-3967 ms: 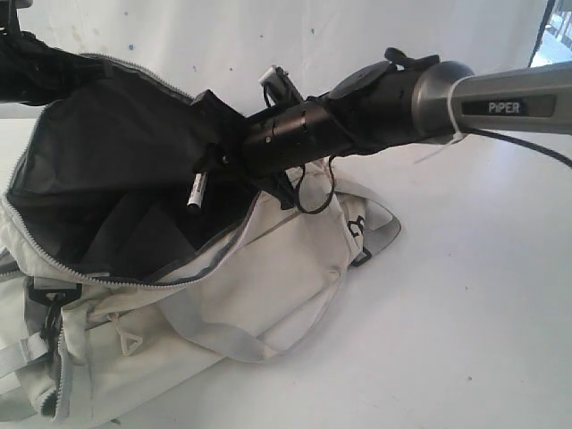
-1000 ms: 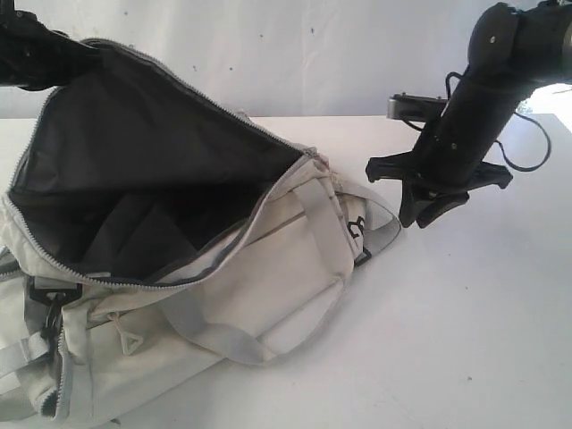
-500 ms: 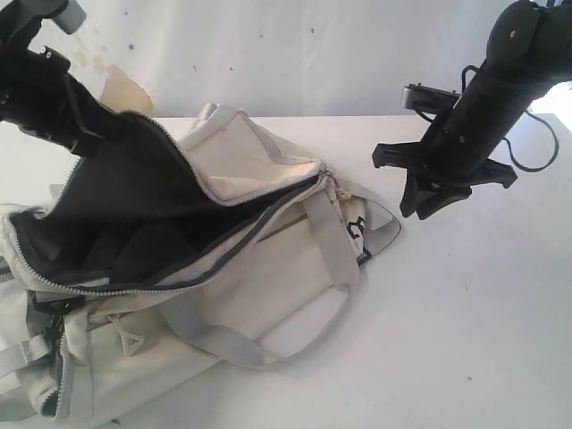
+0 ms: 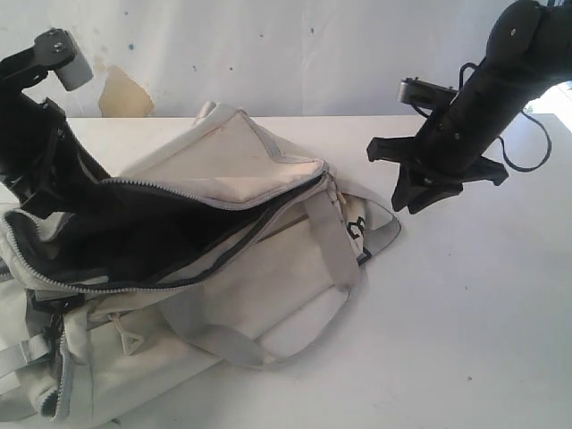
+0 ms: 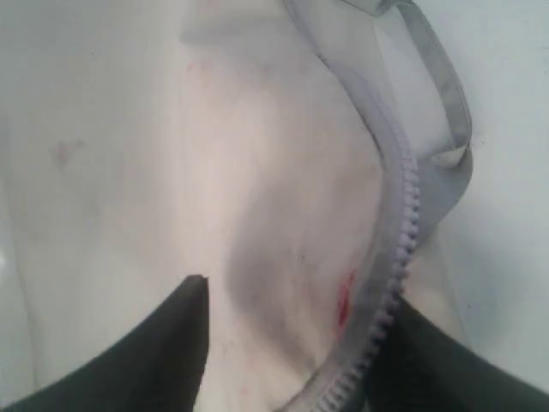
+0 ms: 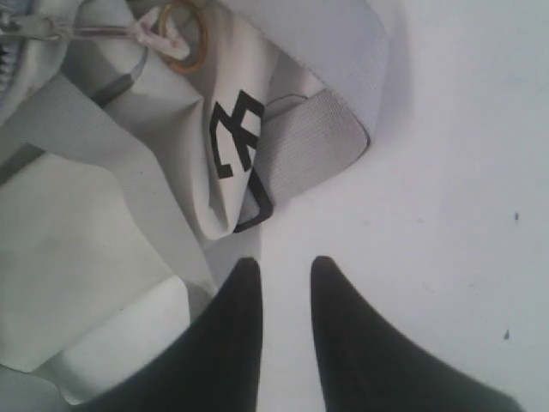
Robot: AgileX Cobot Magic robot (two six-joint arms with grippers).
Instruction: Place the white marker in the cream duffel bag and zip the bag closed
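Left claw (image 5: 298,296) has its two fingers (image 5: 171,365) standing wide apart. The cream cloth of the bag (image 4: 268,295) and a piece of the grey zip (image 5: 399,232) lie between them, but whether the fingers touch the cloth I cannot tell. This claw is at the left end of the bag, at the edge of the open mouth, and in the exterior view its tips are hidden behind the cloth. Right claw (image 6: 279,266) hangs just off the right end of the bag, above the white table (image 4: 465,322). Its fingers are close to each other with a thin gap between them, and nothing is in this gap. Its tips point down beside the end of the bag where a pale grey strap (image 6: 317,137) makes a loop, near a black printed mark (image 6: 233,142) and a small brass-coloured ring (image 6: 184,34). The bag lies on the table with the zip undone. The mouth gapes along its top and shows dark grey lining (image 4: 134,232), and the upper flap slopes loosely over the far side. The marker does not show in any view, and the inside of the bag is too dark to tell if it is there.
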